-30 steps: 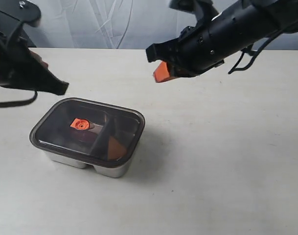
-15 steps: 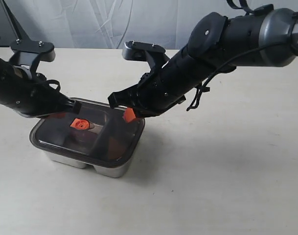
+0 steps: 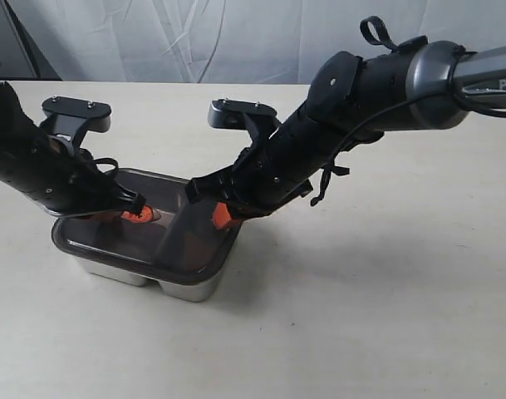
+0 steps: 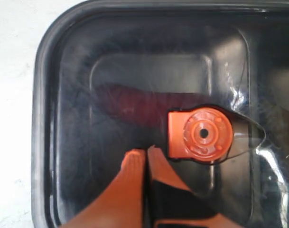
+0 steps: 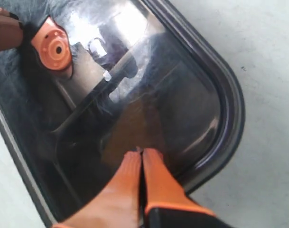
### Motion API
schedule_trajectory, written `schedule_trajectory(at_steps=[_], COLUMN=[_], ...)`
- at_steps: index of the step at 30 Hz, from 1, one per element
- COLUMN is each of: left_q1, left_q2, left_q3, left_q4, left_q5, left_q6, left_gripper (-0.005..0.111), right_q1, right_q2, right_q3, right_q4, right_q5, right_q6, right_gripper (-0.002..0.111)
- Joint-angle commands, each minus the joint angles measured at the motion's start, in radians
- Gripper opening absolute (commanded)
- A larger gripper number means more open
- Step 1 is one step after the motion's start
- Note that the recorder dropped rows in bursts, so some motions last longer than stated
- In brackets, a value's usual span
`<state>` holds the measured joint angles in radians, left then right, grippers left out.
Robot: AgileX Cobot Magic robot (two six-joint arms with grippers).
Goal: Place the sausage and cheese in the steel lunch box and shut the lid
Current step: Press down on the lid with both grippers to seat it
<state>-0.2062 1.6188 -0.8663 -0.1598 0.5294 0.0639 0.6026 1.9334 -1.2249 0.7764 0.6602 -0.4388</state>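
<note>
Left gripper and right gripper are both pinched together and empty. We have tips down at the lid, directly beneath, covering the steel lunch box. Left is over the sausage end, right over the cheese end.

You're looking at a lid of smoky, see-through plastic, glossy enough to throw glare streaks, with a matt orange plastic knob. Under it the steel lunch box shows shiny polished metal along its wall. The left gripper and right gripper have smooth, dull orange, plastic-looking fingers. The table is matt and pale; creased white cloth hangs behind.
</note>
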Motion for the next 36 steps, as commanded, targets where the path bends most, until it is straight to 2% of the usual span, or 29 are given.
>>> schedule_trajectory(at_steps=[1,24,30,36], left_q1=[0.005,0.005,0.005,0.005], left_q2=[0.050,0.111,0.011,-0.220], left_q3=[0.002,0.002,0.002,0.002], left_q4=[0.005,-0.006,-0.007,-0.007], left_q5=[0.015,0.044,-0.015,-0.088], left_q6=[0.001,0.001,0.001,-0.001], left_gripper=[0.000,0.000,0.000,0.000], right_q1=[-0.001,-0.001,-0.001,-0.015], right_q2=[0.027,0.116,0.008,-0.194], right_q3=[0.003,0.003,0.003,0.003], right_q4=[-0.007,-0.031,-0.067,-0.211], right_q5=[0.000,0.055,0.028,0.003], right_q6=[0.002,0.050,0.050,0.092], right_gripper=[-0.001,-0.001,-0.001,-0.001])
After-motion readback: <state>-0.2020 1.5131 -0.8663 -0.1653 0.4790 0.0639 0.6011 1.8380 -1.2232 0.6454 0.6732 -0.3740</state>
